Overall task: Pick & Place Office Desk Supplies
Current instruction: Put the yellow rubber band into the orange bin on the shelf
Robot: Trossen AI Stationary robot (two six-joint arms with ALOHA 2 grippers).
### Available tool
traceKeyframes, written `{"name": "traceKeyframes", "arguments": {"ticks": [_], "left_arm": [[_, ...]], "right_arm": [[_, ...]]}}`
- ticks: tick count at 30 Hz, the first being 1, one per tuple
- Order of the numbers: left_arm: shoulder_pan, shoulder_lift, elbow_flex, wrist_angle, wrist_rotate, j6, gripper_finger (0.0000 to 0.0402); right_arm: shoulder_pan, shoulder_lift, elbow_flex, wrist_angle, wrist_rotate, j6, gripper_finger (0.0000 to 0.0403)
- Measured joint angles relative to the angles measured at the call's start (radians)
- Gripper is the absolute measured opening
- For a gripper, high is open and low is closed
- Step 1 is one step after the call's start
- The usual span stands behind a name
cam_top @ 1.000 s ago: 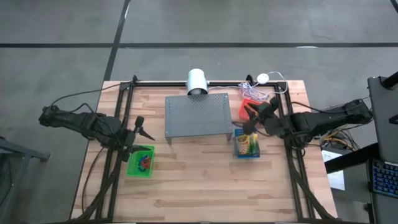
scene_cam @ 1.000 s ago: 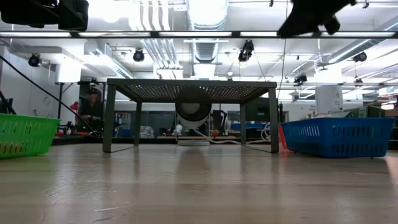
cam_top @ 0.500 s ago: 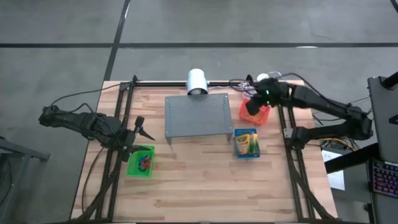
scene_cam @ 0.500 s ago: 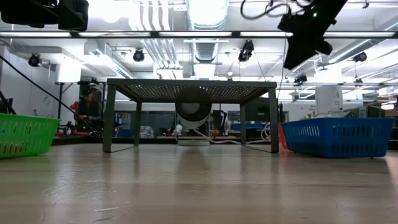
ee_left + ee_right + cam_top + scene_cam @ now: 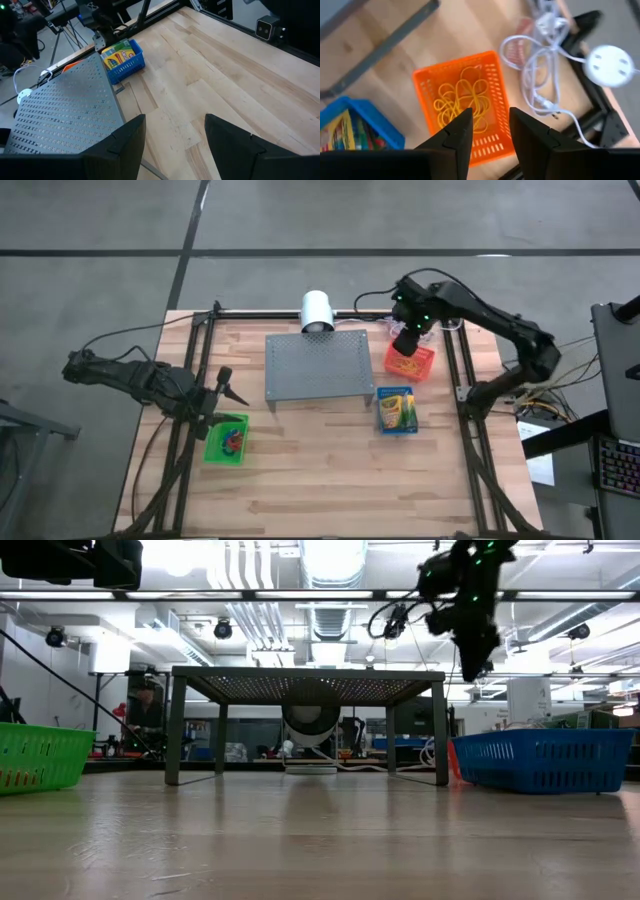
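Note:
The thin tan rubber bands [image 5: 460,102] lie tangled in the bottom of a red-orange mesh basket [image 5: 411,361]. My right gripper [image 5: 488,131] hangs open above that basket, fingers pointing down and touching nothing; it also shows in the high view [image 5: 404,342] and the low view [image 5: 474,645]. The green-and-yellow crayon box [image 5: 396,409] lies flat in a blue basket [image 5: 126,61]. Red and blue loop bands [image 5: 232,440] lie in a green basket [image 5: 226,439]. My left gripper [image 5: 224,386] waits open just beyond the green basket, high over the table in its wrist view [image 5: 175,142].
A grey perforated metal stand [image 5: 316,366] stands on its legs at the table's middle far side, next to the red-orange basket. White cables and a round puck [image 5: 609,64] lie beyond that basket, by the black frame rail [image 5: 450,355]. Bare wood spans the near half [image 5: 330,480].
My right gripper has swung from beside the blue basket toward the table's far edge and now hangs over the red-orange basket, pointing down; its arm has reached up and over from the right side. Baskets and supplies have stayed in place.

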Motion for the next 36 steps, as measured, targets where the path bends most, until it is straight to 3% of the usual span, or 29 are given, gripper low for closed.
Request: {"name": "traceKeyframes", "arguments": {"ticks": [4,8,17,24,30,36], "left_arm": [[0.0,0.0,0.0,0.0,0.0,0.0,0.0209],[0.001,-0.002,0.0,-0.011,0.0,0.009,0.0209],[0.001,-0.022,0.0,-0.034,-0.011,0.013,0.0209],[0.001,-0.021,0.0,-0.042,-0.008,0.009,0.0209],[0.001,-0.021,0.0,-0.041,-0.008,0.006,0.0209],[0.001,-0.021,0.0,-0.042,-0.008,0.006,0.0209]], "right_arm": [[-0.034,0.087,0.02,-0.011,-0.042,-0.11,0.0138],[-0.072,0.137,0.017,-0.062,-0.1,-0.117,0.0144],[-0.102,0.157,-0.066,-0.02,-0.095,-0.159,0.0146],[-0.102,0.1,-0.174,0.108,-0.04,-0.161,0.0146],[-0.131,-0.012,-0.291,0.254,-0.032,-0.084,0.0146],[-0.133,-0.111,-0.403,0.309,-0.032,-0.126,0.0146]]}}
